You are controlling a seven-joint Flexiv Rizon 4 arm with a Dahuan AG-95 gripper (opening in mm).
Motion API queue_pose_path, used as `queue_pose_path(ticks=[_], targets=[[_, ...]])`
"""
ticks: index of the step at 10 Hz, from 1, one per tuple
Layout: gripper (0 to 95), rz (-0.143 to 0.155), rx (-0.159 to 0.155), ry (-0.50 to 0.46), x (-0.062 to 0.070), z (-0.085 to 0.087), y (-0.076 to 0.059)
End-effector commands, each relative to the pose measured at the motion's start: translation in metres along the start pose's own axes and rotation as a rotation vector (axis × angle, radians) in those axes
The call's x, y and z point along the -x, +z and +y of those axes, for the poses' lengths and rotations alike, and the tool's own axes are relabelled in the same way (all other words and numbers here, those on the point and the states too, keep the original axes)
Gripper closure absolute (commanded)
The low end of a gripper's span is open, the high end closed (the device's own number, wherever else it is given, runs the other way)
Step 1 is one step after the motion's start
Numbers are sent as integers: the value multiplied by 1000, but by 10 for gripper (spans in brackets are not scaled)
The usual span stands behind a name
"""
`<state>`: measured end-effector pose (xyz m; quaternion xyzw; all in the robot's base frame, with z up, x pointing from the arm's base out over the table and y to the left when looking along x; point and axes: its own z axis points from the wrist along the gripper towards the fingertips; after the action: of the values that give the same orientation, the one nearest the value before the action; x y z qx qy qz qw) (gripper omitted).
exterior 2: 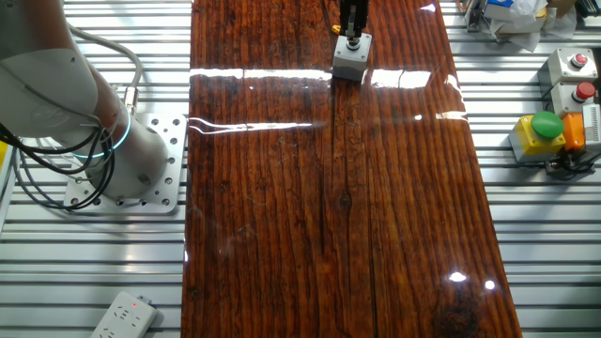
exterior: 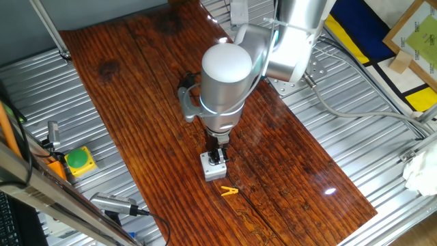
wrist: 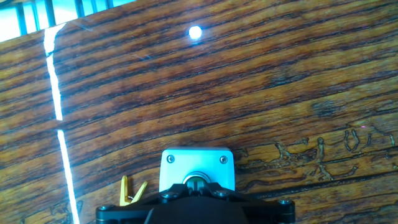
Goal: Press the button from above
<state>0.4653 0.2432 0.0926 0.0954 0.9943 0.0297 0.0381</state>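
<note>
The robot's tool (exterior: 217, 156) sits directly on top of the button (wrist: 198, 181) in its small light-grey box (exterior: 213, 167) on the wooden table (exterior: 287, 157), beside a yellow clothespin (exterior: 229, 191). Its fingers are together. The pressing step seems underway; next, likely a straight lift.

Pincer (exterior: 217, 156) atop the grey button box (exterior: 214, 167), yellow clothespin (exterior: 229, 191) beside.

The surface (exterior: 150, 89) is dark, glossy, strongly grained wood; beside it lies ribbed metal decking (exterior: 382, 137). The button's box (wrist: 198, 163) looks smooth, matt grey.
</note>
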Motion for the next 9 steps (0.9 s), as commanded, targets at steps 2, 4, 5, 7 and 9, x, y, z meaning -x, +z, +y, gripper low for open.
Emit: queue_pose_path(ticks=[2, 4, 5, 7, 9], targets=[[950, 2, 0, -2, 0, 0, -1], [950, 5, -1, -5, 1, 0, -5], [950, 5, -1, -4, 1, 0, -6], [950, 5, -1, -4, 1, 0, -6], [950, 6, -1, -5, 1, 0, -6]])
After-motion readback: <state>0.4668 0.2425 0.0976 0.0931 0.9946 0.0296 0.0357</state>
